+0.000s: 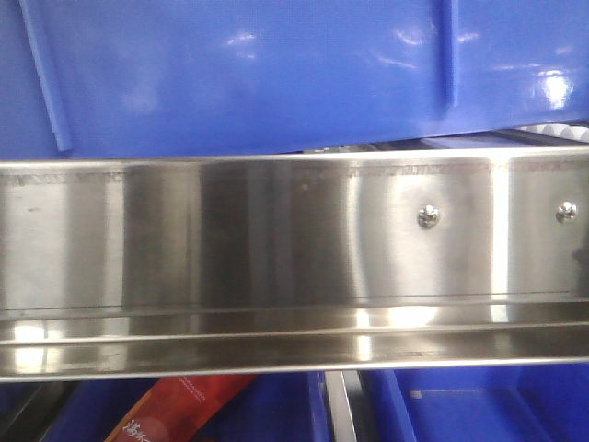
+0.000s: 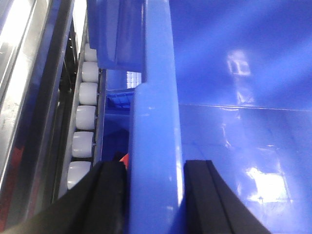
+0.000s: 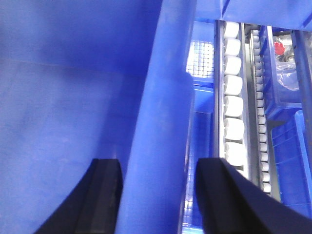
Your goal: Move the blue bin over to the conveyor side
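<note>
- bin (image 1: pixel 276 74): big glossy bright-blue crate with smooth walls, thin upright ribs and a thick rim. It sits tilted just behind the rail and fills the top of the front view.
- rail (image 1: pixel 276 249): wide shiny stainless strip running right across the middle.
- rollers (image 2: pixel 83 126): rows of white ones running close alongside the bin's wall in both wrist views.
- lower bins (image 1: pixel 479 405): more blue crates under the rail.
- left gripper (image 2: pixel 156 163): black fingers (image 2: pixel 105 195) pinching the bin's rim, one inside and one outside.
- right gripper (image 3: pixel 158 161): same deal, fingers (image 3: pixel 105 195) clamped either side of the rim.
- red pack (image 1: pixel 175 410): below the rail, partly hidden.
- screws (image 1: pixel 428 217): two, on the rail's right part.
</note>
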Controlling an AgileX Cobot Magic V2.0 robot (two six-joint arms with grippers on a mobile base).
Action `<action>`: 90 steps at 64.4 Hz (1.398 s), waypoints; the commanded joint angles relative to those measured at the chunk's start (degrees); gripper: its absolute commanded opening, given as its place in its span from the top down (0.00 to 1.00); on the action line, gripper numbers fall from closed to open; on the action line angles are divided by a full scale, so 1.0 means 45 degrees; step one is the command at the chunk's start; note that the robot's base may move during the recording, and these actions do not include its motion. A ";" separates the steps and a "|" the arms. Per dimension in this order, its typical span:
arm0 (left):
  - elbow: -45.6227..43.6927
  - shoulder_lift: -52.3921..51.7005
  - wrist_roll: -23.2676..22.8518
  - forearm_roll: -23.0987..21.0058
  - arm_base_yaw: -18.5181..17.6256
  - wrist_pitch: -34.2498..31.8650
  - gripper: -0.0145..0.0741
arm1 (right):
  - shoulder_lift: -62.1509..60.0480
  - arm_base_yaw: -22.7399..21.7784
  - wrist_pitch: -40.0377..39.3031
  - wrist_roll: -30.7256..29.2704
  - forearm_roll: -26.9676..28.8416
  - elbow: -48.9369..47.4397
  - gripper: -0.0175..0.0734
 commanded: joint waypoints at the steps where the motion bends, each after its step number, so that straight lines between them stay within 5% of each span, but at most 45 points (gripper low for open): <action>1: 0.0016 0.0098 -0.0031 -0.0023 -0.0065 0.0263 0.85 | -0.0036 -0.0037 -0.0143 0.0220 -0.0454 0.0018 0.90; 40: -0.2847 0.0025 -0.0031 -0.0181 -0.0065 0.2107 0.86 | -0.0740 -0.0037 -0.0143 0.0220 -0.0632 -0.0113 0.90; 90: -0.2980 -0.2942 -0.0061 0.0097 -0.0091 0.2698 0.86 | -0.2801 0.0009 -0.0143 0.1018 -0.0060 -0.0866 0.90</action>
